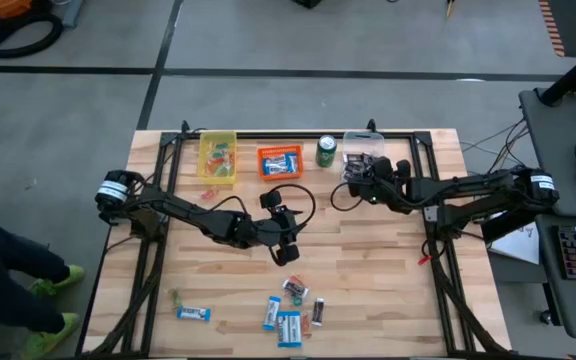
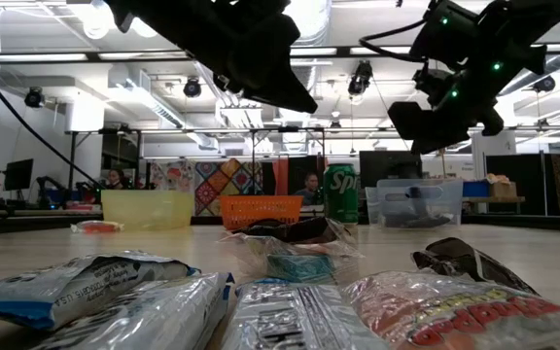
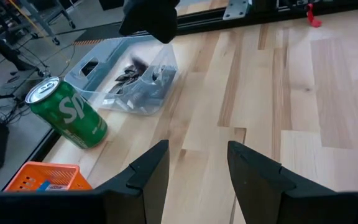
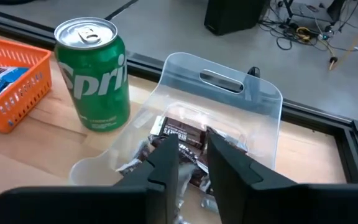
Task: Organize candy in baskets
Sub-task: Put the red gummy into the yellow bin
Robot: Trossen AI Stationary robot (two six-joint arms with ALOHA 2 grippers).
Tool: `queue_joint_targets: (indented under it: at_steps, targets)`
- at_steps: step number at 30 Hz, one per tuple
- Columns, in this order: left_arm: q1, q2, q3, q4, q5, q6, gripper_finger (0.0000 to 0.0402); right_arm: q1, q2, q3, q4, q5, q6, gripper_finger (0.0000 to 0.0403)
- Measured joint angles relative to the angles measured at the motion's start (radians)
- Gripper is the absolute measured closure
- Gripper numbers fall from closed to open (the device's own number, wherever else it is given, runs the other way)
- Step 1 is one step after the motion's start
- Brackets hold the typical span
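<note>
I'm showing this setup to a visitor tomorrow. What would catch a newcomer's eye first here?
The green soda can, upright at the table's far edge between the orange basket and the clear basket. Next, the right gripper hovering over the clear basket of dark bars, while the left gripper, open and empty, hangs mid-table. Loose candy lies scattered along the near edge.

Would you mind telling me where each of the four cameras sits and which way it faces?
High view: overhead, straight down on the table; both arms show.
Low view: table height, across candy toward the baskets; arms hang from above.
Left wrist view: on the left arm, past the open left gripper toward the clear basket.
Right wrist view: on the right arm, right gripper over the clear basket.
Shared: every view shows the green can.
</note>
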Motion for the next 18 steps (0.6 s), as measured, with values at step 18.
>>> queue_joint_targets:
  at_steps: [18]
  targets:
    - [0.049, -0.262, 0.040, -0.986, 0.040, -0.467, 0.0255, 0.003, 0.000, 0.000, 0.051, -0.031, 0.001, 0.0255]
